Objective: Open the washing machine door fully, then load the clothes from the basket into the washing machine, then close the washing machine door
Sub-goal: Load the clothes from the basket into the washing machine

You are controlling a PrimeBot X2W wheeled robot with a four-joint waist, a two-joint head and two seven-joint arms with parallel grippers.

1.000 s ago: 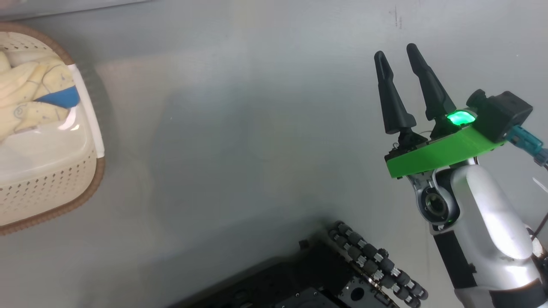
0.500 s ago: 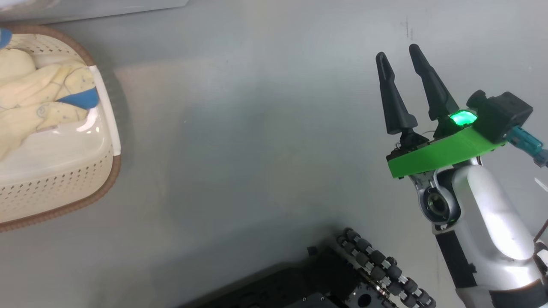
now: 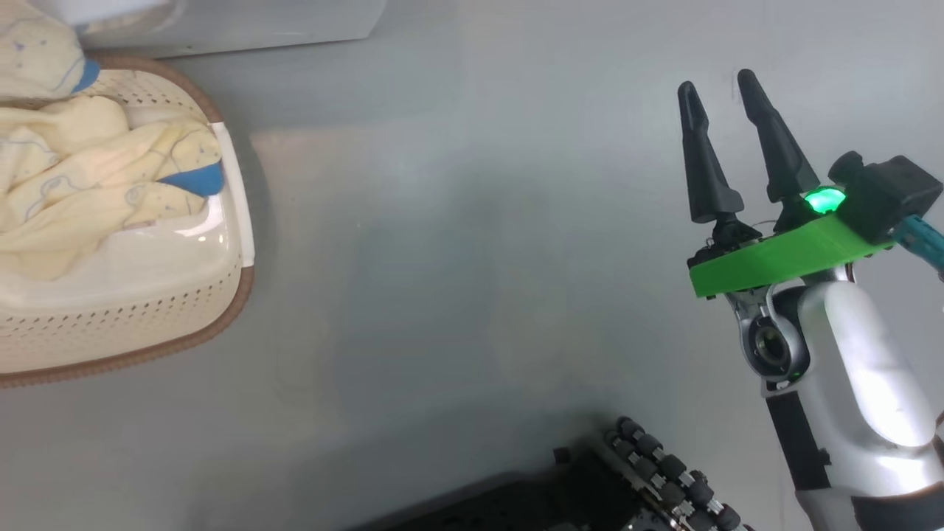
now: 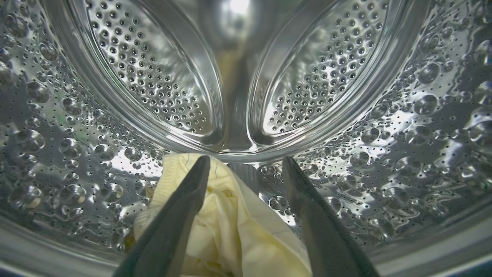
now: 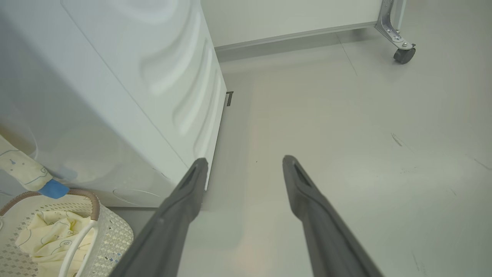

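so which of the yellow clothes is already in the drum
The crumpled one lying on the drum floor between the left gripper's open fingers. The rest are heaped in the basket, with one sleeve dangling above its rim.

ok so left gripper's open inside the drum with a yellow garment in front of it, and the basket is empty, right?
Not empty: the head view shows pale yellow clothes in the basket. Rest holds: left wrist view has the left gripper open inside the drum, a yellow garment in front of it.
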